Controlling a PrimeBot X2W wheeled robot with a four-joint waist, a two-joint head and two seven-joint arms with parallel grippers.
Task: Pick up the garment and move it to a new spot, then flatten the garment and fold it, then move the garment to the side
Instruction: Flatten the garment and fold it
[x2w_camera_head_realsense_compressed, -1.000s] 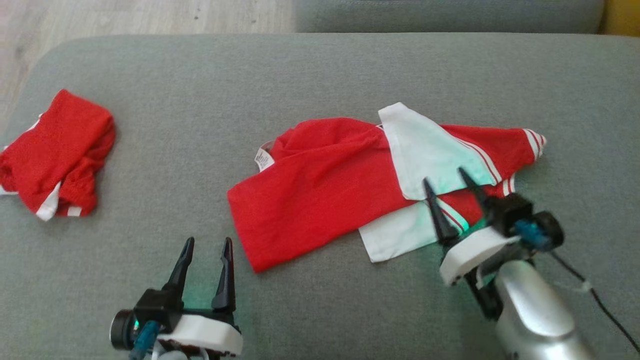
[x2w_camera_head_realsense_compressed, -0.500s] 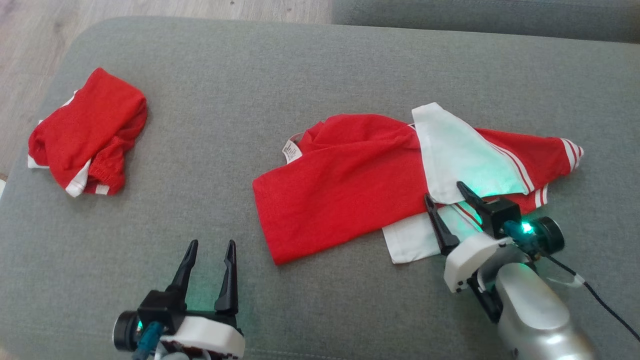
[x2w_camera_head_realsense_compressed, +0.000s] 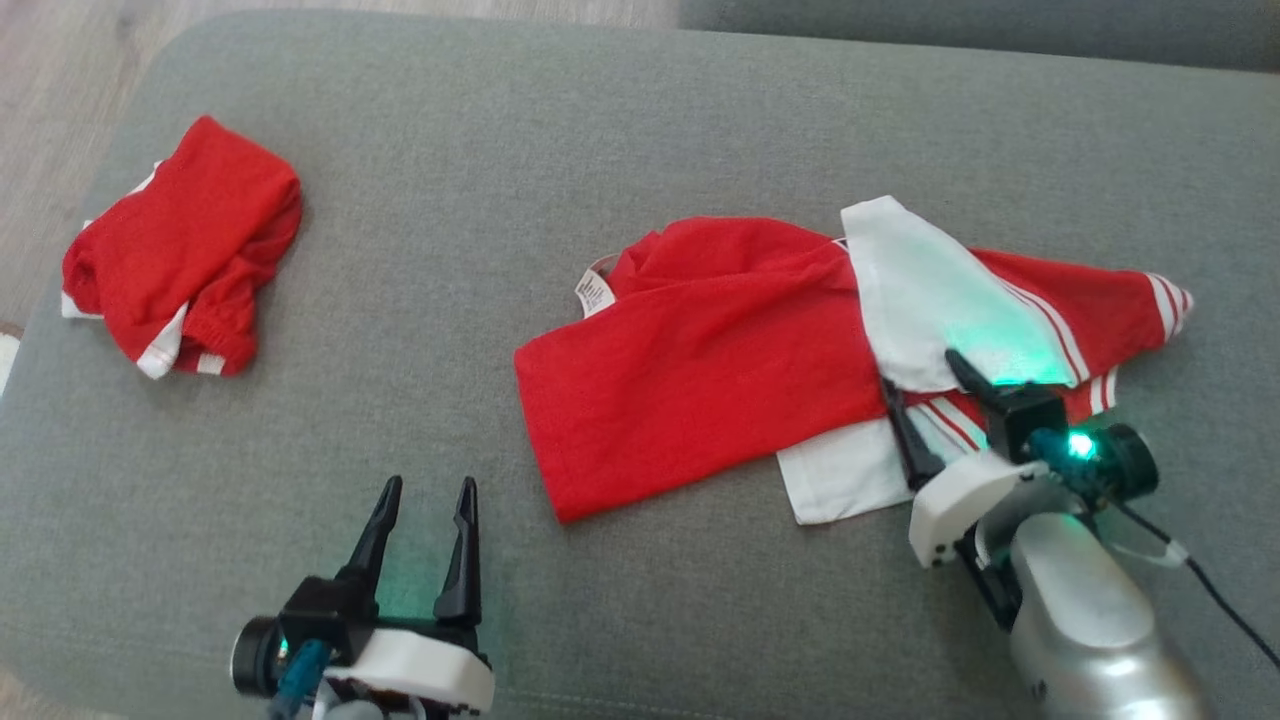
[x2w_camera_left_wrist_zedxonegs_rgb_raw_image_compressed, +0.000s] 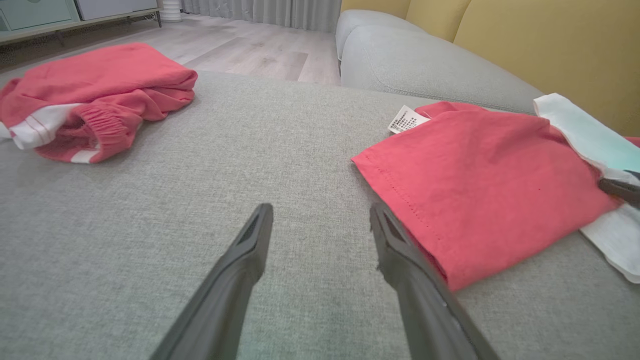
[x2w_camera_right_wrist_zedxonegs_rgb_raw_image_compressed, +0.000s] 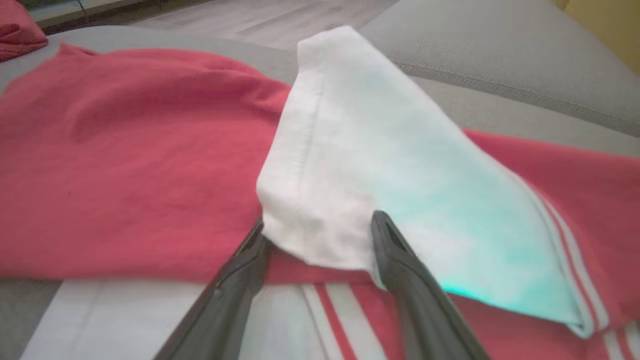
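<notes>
The left gripper (x2w_camera_head_realsense_compressed: 430, 485) is hovering low over the grey cushion (x2w_camera_head_realsense_compressed: 500, 150) with its fingers spread wide and nothing between them; its base is being cut off by the bottom edge of the head view. The red hem corner of the garment (x2w_camera_head_realsense_compressed: 700, 370) is lying just beside its right finger. The right gripper (x2w_camera_head_realsense_compressed: 920, 372) is also standing wide, its fingers flanking the lower corner of the garment's white flap (x2w_camera_right_wrist_zedxonegs_rgb_raw_image_compressed: 360, 150); whether the tips are touching cloth cannot be told. A green glow is tinting that flap. Below the fingers, a white panel (x2w_camera_head_realsense_compressed: 840, 480) is lying partly hidden under red cloth. Far ahead and left of the left gripper, a second red bundle (x2w_camera_head_realsense_compressed: 180, 245) is lying apart.
</notes>
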